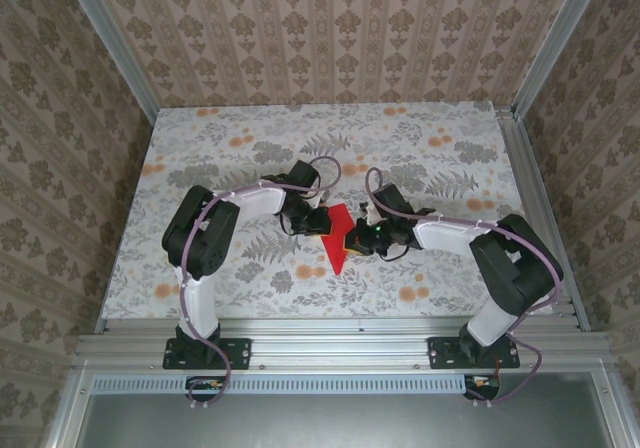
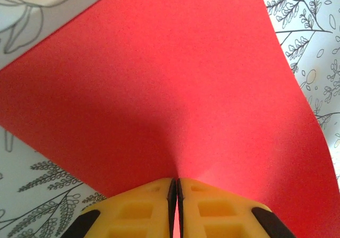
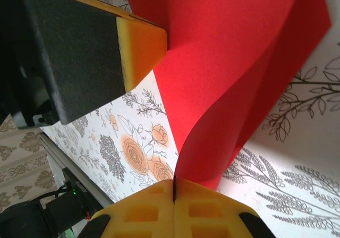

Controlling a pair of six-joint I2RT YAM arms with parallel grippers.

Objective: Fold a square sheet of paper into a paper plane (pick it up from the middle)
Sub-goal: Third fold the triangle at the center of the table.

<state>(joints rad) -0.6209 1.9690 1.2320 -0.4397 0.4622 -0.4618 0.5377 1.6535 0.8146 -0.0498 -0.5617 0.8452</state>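
— What is the surface like?
— A pale tablecloth (image 1: 430, 148), printed with grey ferns and orange roses.
— And around it?
— Beige damask wallpaper (image 1: 330, 28) on three sides, a silver corner post (image 1: 108, 38), and a metal rail (image 1: 340, 340) along the near edge.

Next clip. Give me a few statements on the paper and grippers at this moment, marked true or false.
1. The left gripper is shut on the red sheet of paper. True.
2. The right gripper hangs open, clear of the paper. False: it is shut on the paper.
3. The paper lies flat on the table. False: it curves up between the grippers.
4. The table has a floral print. True.
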